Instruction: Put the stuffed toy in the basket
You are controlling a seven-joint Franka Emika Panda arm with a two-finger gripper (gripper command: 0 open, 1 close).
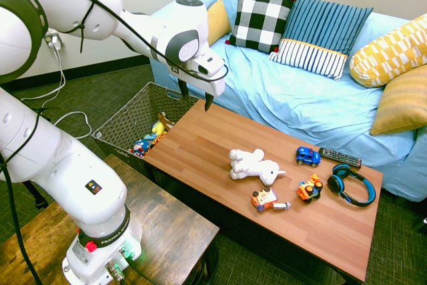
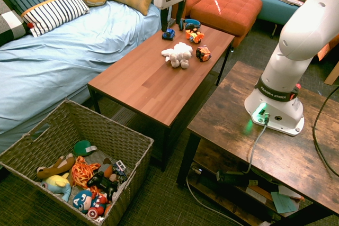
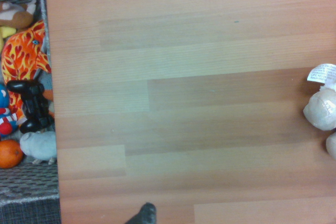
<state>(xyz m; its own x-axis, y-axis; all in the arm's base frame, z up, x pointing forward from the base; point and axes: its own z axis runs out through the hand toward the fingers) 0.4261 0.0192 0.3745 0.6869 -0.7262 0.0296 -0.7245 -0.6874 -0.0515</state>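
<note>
Stuffed toy on the wooden coffee table by a blue sofa, spread empty gripper above.

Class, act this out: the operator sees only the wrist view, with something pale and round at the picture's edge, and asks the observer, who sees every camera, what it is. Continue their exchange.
Observer: It is the stuffed toy, lying on the table with nothing gripping it.
Operator: Is the pincer ready to take it?
Observer: The pincer hangs open and empty above the table end nearest the basket, short of the toy.
</note>
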